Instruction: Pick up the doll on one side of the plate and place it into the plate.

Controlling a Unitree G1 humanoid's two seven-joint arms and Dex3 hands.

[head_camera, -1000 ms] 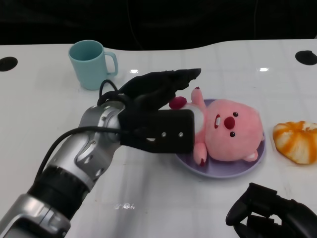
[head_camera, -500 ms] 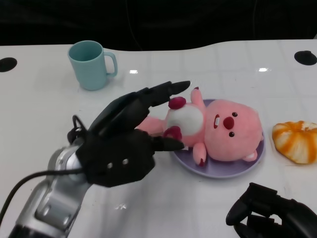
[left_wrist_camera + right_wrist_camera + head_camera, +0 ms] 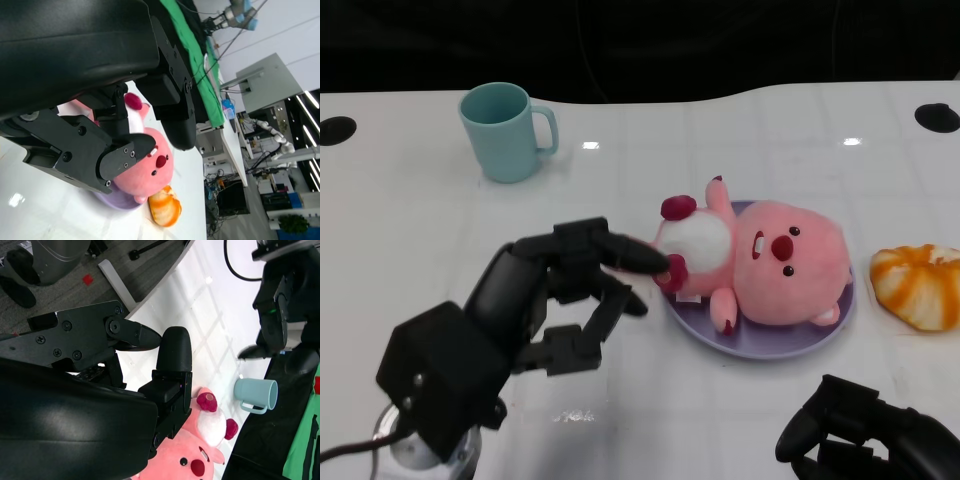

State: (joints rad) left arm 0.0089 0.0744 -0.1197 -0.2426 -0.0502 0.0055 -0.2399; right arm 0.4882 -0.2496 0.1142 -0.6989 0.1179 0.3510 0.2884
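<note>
Pink doll (image 3: 760, 262) lies in the purple plate (image 3: 770, 345) at frame centre-right; the left hand (image 3: 555, 295), released, hovers beside it. The head view shows the right hand (image 3: 865, 440) curled, empty, lower right.

No text, label, brand, number or sign can be read in any of the three views.
</note>
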